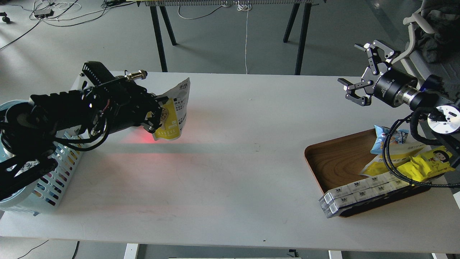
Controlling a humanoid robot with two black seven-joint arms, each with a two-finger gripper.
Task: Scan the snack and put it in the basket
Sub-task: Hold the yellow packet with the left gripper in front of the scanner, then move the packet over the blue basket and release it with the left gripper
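Note:
My left gripper (155, 115) is shut on the snack (173, 110), a small pouch with a yellow lower half and a white top, held upright a little above the table at the left. Red scanner light falls on the table just below and left of it. The scanner itself is hidden behind my left arm. The light blue basket (46, 183) stands at the table's left edge, partly under my left arm. My right gripper (359, 73) is open and empty, raised above the table's far right.
A brown wooden tray (337, 162) at the right front holds bright-yellow packs (427, 163), a blue pouch (388, 138) and white boxes (359, 194) hanging over its front rim. Black cables drape over the tray. Table legs stand behind.

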